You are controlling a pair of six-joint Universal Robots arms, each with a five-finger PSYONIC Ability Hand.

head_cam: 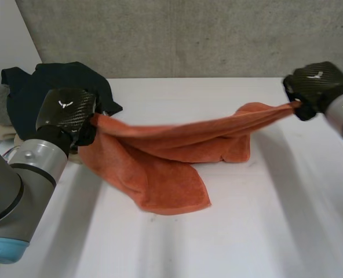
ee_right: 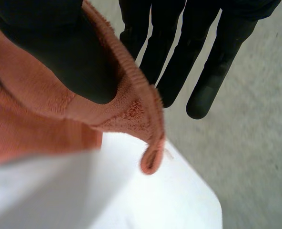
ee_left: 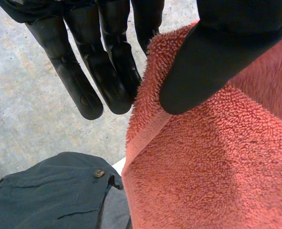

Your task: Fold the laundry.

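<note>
An orange terry towel (head_cam: 177, 147) hangs stretched between my two hands, its lower part sagging onto the white table (head_cam: 247, 231). My left hand (head_cam: 67, 113) pinches the towel's left corner (ee_left: 193, 167) between thumb (ee_left: 212, 62) and straight fingers (ee_left: 107, 62). My right hand (head_cam: 316, 87) is raised at the far right and pinches the opposite corner (ee_right: 131, 109); its thumb (ee_right: 69, 57) presses the hem against the fingers (ee_right: 198, 52), and a small loop tag (ee_right: 150, 160) dangles below.
A pile of dark clothes (head_cam: 50, 87), one piece with a button (ee_left: 99, 173), lies at the table's back left beside my left hand. A grey concrete wall (head_cam: 189, 35) runs behind the table.
</note>
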